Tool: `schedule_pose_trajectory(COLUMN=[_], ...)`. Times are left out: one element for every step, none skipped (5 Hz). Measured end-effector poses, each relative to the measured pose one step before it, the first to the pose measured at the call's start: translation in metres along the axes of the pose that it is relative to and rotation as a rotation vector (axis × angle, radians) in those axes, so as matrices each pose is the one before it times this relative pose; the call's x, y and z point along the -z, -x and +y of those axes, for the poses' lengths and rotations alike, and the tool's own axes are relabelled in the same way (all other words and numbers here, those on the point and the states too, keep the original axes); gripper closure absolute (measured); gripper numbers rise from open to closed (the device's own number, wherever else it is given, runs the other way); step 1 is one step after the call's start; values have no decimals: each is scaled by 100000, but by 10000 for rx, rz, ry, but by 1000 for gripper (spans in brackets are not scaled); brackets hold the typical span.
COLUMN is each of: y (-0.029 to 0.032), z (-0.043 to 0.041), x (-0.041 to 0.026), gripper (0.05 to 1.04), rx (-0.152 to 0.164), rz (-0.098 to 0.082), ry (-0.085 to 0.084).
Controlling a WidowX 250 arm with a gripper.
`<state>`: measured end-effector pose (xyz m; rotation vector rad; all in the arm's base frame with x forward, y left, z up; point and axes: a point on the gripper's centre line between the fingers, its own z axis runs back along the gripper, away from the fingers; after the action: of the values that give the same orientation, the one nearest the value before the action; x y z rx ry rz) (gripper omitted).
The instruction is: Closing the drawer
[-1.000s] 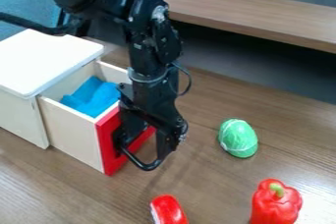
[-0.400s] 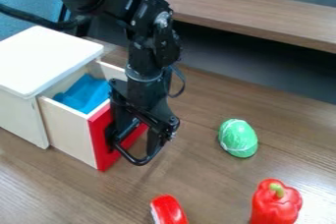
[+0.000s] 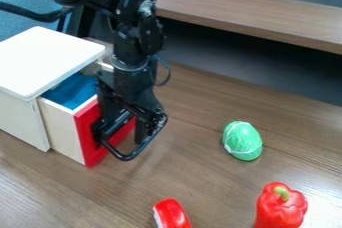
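Observation:
The gripper [image 3: 123, 144] hangs at the red front of the drawer, left of the view's middle, covering much of that front and appearing to press against it. The drawer [image 3: 62, 129] stands partly out of the white cabinet [image 3: 43, 62], its pale side wall showing. Inside it lies a blue cloth [image 3: 72, 91], partly under the cabinet top.
On the wooden table are a green egg-shaped object [image 3: 242, 141] to the right, a red pepper [image 3: 281, 206] at the lower right and a red object [image 3: 172, 214] at the bottom edge. A wooden ledge [image 3: 247, 9] runs behind.
The gripper has moved left toward the cabinet. The drawer has slid further in with its blue cloth, so less of its side shows.

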<state>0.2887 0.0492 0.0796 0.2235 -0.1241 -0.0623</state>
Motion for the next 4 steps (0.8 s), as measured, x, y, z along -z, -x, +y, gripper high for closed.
schedule_pose_trajectory(y=[108,214,162,176], z=[792,636,1112,1625], x=[20,111,-66,52], gripper=[85,85,85,85], rx=[-154,-36,-140,-285], rz=[67,77,115,49], ry=[116,-48,-204,-305])
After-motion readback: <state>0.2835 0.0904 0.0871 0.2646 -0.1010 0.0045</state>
